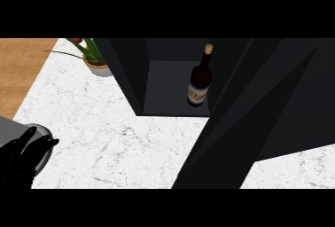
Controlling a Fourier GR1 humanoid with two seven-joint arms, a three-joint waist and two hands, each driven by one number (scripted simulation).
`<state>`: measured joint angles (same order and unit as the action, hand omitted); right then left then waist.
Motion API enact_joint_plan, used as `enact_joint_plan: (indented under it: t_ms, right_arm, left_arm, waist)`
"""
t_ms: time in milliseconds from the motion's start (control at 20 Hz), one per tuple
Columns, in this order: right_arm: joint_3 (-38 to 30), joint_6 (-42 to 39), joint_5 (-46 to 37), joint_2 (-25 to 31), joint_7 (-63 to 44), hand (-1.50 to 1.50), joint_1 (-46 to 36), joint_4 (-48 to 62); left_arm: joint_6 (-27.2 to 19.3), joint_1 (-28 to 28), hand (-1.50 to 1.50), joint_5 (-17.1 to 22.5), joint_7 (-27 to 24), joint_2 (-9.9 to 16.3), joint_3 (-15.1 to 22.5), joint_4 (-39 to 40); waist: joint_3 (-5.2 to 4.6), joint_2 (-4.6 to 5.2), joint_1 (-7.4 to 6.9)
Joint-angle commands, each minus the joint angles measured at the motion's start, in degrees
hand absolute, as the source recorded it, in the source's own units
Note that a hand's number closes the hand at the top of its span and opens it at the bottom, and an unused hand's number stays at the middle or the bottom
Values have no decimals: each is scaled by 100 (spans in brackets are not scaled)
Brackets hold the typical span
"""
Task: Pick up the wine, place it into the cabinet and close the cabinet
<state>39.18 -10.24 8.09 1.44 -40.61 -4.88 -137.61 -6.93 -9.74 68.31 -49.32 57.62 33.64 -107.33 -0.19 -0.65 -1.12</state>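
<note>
The white marbled counter (118, 146) fills most of the head view, with a strip of wooden floor (20, 71) showing beyond its left edge.

The dark cabinet (131, 71) stands at the counter's far edge, its interior open to view. Its door (262, 102) is swung outward and crosses the right half of the view as a large dark panel, running from the far edge down to the near edge of the counter.

The wine bottle (200, 77) stands upright on the cabinet floor, against the right side of the compartment, near where the door meets the cabinet. It is dark glass with a pale label low on the body and a light-coloured top. Nothing touches it.

A potted plant (93, 60) sits at the counter's far-left corner, just beside the cabinet's left wall, in a pale pot with green leaves and a red bloom.

The left hand (23, 153) shows at the near-left corner of the counter, fingers straight and spread, holding nothing, well apart from the cabinet. Its grey forearm (13, 126) lies beside it.

The right hand does not appear.
</note>
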Motion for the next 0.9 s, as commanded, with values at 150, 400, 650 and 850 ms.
enact_joint_plan:
  t_ms: [150, 400, 650, 850]
  right_arm:
    - [1649, 1449, -867, -137, -7, 150, -1037, 498]
    - [1671, 2450, -1132, -121, -29, 150, -1987, 809]
    - [1260, 3186, -1122, -104, 343, 150, -2545, 1142]
    - [916, 3679, -949, -98, 287, 150, -3056, 1326]
  left_arm:
    - [932, -747, -150, 451, -273, 612, -792, 378]
    - [1318, -1145, -150, 331, -521, 778, -951, 595]
    - [1895, -1217, -150, 446, -473, 1044, -1220, 810]
    - [2249, -1491, -150, 404, -602, 1049, -1305, 942]
  waist:
    - [-3, -3, -77]
    - [-12, -25, -173]
    - [-20, 14, -257]
    - [-18, 19, -312]
